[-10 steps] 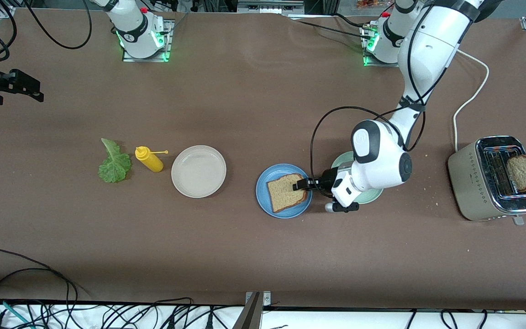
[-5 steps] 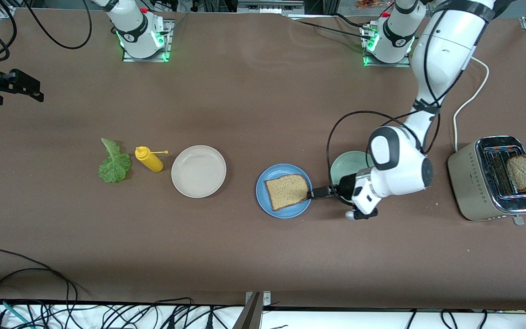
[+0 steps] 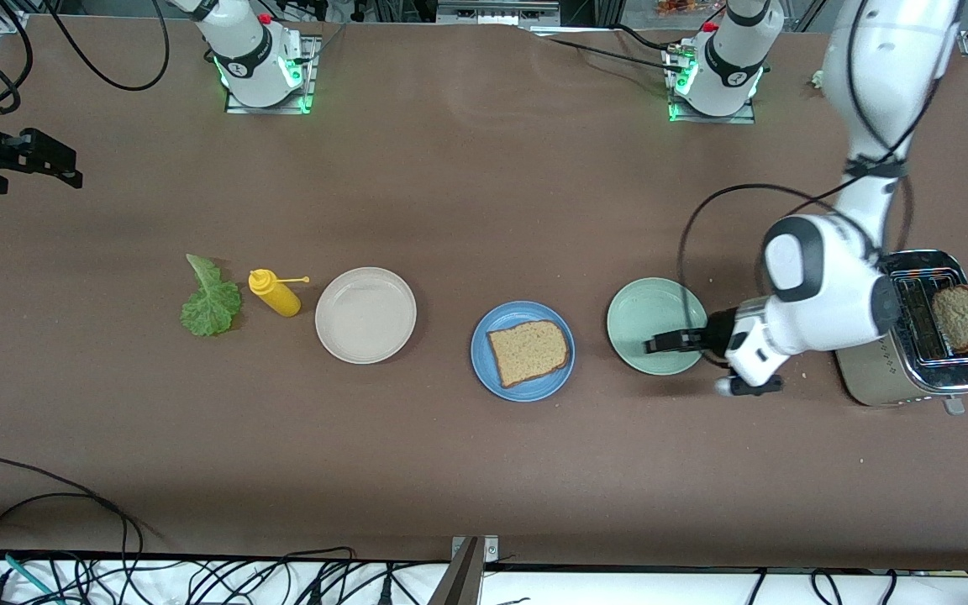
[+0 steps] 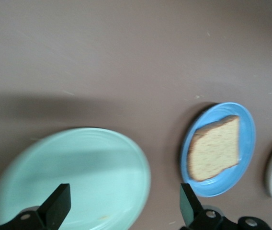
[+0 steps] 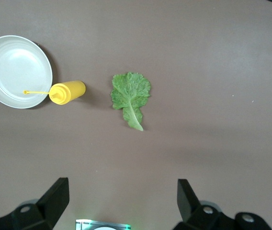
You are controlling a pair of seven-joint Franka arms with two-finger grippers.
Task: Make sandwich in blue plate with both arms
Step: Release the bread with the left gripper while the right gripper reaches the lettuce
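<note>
One bread slice lies in the blue plate, mid-counter. My left pincer hangs spread over the green plate; right pincer spread above the lettuce, which I'd pinch by its stalk.

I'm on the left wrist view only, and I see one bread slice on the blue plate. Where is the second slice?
Observer: The second slice stands in a slot of the toaster, toward the left arm's end of the table.
Operator: And the lettuce?
Observer: The lettuce leaf lies flat on the table toward the right arm's end, beside the yellow squeeze bottle.
Operator: My left end effector is open over the pale green plate. What about the right one?
Observer: The right end effector is open and holds nothing. It is high over the table, looking down on the lettuce.
</note>
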